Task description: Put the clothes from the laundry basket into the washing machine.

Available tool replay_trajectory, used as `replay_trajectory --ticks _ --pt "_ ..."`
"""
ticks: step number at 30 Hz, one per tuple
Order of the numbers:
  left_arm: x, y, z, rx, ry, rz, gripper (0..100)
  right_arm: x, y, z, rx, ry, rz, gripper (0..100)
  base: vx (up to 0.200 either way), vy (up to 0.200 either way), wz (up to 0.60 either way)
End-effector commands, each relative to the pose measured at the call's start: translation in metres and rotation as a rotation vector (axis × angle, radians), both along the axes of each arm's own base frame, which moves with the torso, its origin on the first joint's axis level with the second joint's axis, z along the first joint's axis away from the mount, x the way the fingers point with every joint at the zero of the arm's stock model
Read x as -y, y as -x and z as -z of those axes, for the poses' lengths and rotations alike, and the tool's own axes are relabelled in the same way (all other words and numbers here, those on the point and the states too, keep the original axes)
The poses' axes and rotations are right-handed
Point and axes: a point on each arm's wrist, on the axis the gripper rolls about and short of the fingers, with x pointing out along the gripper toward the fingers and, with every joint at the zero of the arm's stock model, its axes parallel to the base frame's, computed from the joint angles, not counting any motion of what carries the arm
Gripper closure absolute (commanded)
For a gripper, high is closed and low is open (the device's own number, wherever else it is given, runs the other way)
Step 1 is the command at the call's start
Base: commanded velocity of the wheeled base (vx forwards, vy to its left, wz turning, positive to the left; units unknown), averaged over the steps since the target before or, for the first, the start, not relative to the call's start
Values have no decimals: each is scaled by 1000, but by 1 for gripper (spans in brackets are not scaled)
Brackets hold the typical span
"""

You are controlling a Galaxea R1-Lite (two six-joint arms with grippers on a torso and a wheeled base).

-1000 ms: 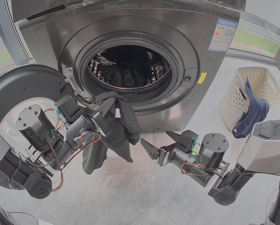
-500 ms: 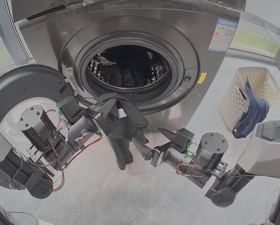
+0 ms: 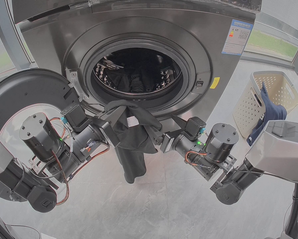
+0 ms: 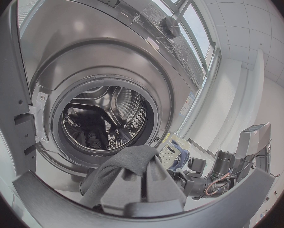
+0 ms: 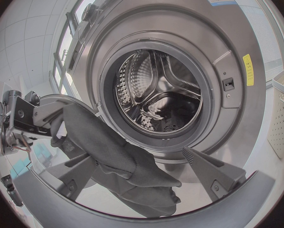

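Note:
A dark grey garment [image 3: 132, 135] hangs from my left gripper [image 3: 117, 110], which is shut on its top fold just below the washing machine's open drum [image 3: 137, 70]. In the left wrist view the cloth [image 4: 126, 162] drapes over the closed fingers [image 4: 161, 187]. My right gripper [image 3: 164, 128] is open and sits against the garment's right side. The right wrist view shows the cloth [image 5: 116, 149] lying across one finger [image 5: 75, 171] and spilling between the jaws. Dark clothes [image 3: 132, 80] lie inside the drum.
The machine's round door [image 3: 26, 90] stands swung open at the left, behind my left arm. A cream laundry basket [image 3: 278, 83] stands on the floor at the right with a blue garment [image 3: 272, 117] hanging over its rim. Grey tiled floor lies below the arms.
My right gripper has moved up and left until it meets the hanging garment. The cloth has swung right and bunched up, and my left gripper has hardly moved.

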Motion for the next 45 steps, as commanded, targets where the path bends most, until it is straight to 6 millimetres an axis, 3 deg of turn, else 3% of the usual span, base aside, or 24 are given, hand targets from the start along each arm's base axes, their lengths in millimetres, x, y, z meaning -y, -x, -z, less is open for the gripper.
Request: replay_trajectory --ticks 1,10,23,24,35,39,45 --pt "0 1 -1 0 3 3 100 0 -11 8 -3 2 18 0 0 0 0" --pt "0 2 -2 3 4 3 100 -12 -17 23 -13 11 4 0 0 0 0" --pt "0 2 -1 0 3 5 100 -18 -31 15 35 -31 -28 0 0 0 0" --pt "0 2 -1 0 3 5 100 -18 -31 16 32 -27 -31 100 0 0 0" --pt "0 2 0 -3 5 9 100 -20 -27 5 55 -50 -55 100 0 0 0" --pt "12 4 8 -32 -6 49 100 -11 -7 -18 63 -69 -73 100 0 0 0" --pt "26 -15 26 -72 -25 66 100 3 22 -41 70 -80 -104 100 0 0 0"
